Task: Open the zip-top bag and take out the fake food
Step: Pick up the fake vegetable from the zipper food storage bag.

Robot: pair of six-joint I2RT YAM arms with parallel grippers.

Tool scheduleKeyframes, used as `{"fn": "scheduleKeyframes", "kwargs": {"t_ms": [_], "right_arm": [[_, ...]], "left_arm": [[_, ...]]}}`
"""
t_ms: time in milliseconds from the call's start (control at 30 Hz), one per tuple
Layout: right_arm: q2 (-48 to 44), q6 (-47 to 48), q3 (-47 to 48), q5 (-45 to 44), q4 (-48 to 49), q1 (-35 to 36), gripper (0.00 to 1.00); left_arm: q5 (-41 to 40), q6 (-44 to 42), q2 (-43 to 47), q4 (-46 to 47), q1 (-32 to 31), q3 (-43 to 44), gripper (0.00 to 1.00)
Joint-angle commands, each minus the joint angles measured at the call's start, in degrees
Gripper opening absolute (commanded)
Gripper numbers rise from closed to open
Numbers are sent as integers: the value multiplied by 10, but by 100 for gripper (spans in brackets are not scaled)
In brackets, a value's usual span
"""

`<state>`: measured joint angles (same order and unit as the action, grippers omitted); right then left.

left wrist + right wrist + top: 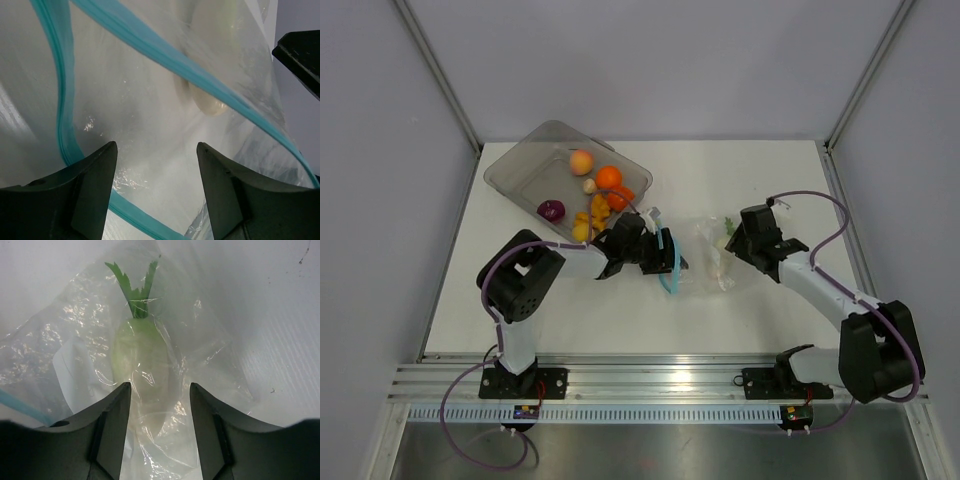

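Left gripper: fingers spread, holding nothing, at the bag's mouth.
Right gripper: released, astride the radish.
Zip-top bag: centre frame, mouth gaping.
Fake food: mostly in the tray, upper left.
Risk: pinching film together with the radish would drag the bag along.

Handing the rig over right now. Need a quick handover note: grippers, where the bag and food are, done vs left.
Left gripper: open, at the mouth of the zip-top bag, whose teal zip strip is parted.
Right gripper: open, fingers either side of the bag's other end; contact unclear.
Food: peach, orange balls, purple piece, yellow-orange bits and beige piece lie in the grey tray. The white radish is inside the bag.
Done: bag opened, most food out.
Left: get the radish out.
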<state>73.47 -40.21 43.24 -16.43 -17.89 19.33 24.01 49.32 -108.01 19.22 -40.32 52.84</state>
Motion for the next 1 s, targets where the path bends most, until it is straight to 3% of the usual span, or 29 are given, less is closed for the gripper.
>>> {"fn": "scheduleKeyframes", "kwargs": {"t_ms": [0, 200, 400, 733, 967], "right_arm": [[27, 0, 26, -42, 16, -1, 58], [140, -2, 113, -48, -24, -2, 53], [167, -3, 87, 36, 36, 1, 44], [195, 6, 79, 154, 69, 10, 56], [209, 5, 83, 200, 77, 33, 58]], "left_arm": [[19, -12, 10, 10, -3, 31, 68], [22, -21, 11, -1, -3, 38, 69], [17, -36, -1, -15, -3, 47, 70], [39, -34, -10, 23, -3, 44, 73], [30, -27, -5, 63, -4, 28, 81]]}}
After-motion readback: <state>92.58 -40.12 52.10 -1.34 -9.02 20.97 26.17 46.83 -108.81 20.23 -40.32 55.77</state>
